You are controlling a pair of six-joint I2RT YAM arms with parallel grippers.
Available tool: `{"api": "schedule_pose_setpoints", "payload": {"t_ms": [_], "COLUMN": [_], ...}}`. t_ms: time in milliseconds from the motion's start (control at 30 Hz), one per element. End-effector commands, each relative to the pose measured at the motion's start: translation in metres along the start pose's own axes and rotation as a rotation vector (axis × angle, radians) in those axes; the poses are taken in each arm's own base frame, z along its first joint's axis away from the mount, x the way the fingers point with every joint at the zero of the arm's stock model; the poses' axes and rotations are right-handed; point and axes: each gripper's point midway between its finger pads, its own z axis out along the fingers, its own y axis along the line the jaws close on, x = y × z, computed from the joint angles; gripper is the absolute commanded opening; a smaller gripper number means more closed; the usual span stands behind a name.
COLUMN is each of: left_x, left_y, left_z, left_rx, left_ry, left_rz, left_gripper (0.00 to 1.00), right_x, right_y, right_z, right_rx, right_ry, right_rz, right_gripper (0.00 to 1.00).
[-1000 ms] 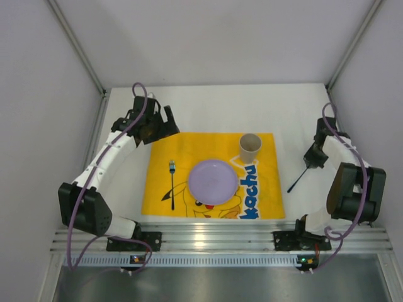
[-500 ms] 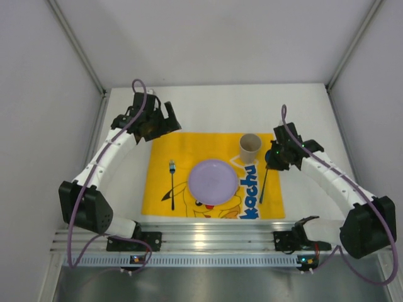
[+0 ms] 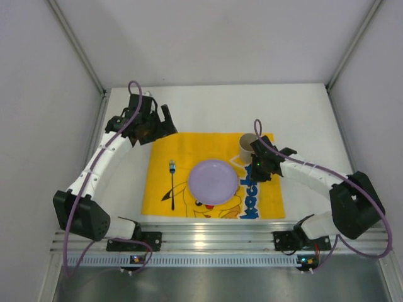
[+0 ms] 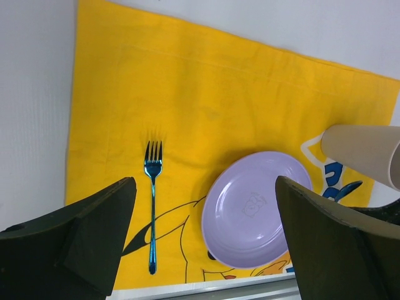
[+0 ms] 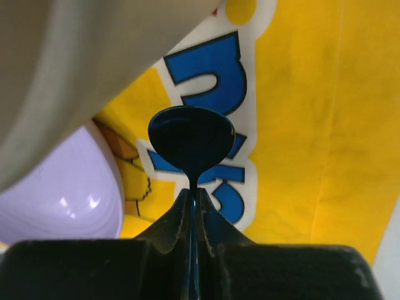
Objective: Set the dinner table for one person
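Observation:
The dinner table (image 3: 214,107) is a white top carrying a yellow cartoon mat (image 3: 189,148). On the mat lie a purple plate (image 3: 213,182), a blue fork (image 3: 172,184) to its left and a beige cup (image 3: 249,148) at the far right. My right gripper (image 3: 258,168) is shut on a dark blue spoon (image 5: 190,139), held above the mat's blue lettering between cup and plate. My left gripper (image 3: 157,123) is open and empty above the mat's far left corner. The left wrist view shows the fork (image 4: 152,200), plate (image 4: 256,209) and cup (image 4: 362,150).
A ribbed aluminium rail (image 3: 214,239) runs along the near edge. White walls enclose the left, right and back sides. In the right wrist view the cup (image 5: 75,62) looms close on the upper left and the plate (image 5: 69,194) is at the lower left.
My right arm swung left from the table's right side with the spoon, and is now over the mat beside the cup and plate. My left gripper shifted slightly.

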Motion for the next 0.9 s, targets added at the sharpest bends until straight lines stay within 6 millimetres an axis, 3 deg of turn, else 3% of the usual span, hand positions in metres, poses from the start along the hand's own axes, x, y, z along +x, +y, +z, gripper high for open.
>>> {"api": "schedule_pose_setpoints", "payload": {"t_ms": [0,133,200,300,433,533,633,867], "left_x": [-0.015,-0.015,-0.016,-0.016,-0.017,-0.017,-0.018,-0.022], "left_y": [-0.001,0.000,0.000,-0.001,-0.003,-0.005,-0.006,-0.003], "left_z": [-0.025,-0.028,-0.028,-0.026,-0.023,-0.020,-0.017,-0.012], "left_rx": [-0.001,-0.004,-0.006,-0.003,0.001,0.008,0.011,-0.012], "left_ry": [-0.072,-0.077,-0.080,-0.076,-0.070,-0.064,-0.061,-0.071], "left_rz": [0.024,0.029,0.029,0.030,0.032,0.031,0.031,0.046], "left_gripper": [0.98,0.98,0.98,0.98,0.98,0.98,0.98,0.98], "right_x": [-0.007,-0.003,-0.002,-0.005,-0.011,-0.016,-0.024,-0.056], "right_y": [0.027,0.028,0.027,0.027,0.020,0.017,0.016,0.011], "right_z": [0.008,0.018,0.021,0.020,0.013,0.004,-0.010,-0.074], "right_rx": [-0.049,-0.019,-0.004,0.011,0.062,0.080,0.096,0.098], "right_ry": [-0.033,-0.015,-0.010,-0.021,-0.047,-0.071,-0.100,-0.266], "right_rz": [-0.029,-0.059,-0.064,-0.072,-0.085,-0.089,-0.094,-0.082], "right_gripper": [0.00,0.00,0.05,0.21,0.52,0.57,0.58,0.67]}}
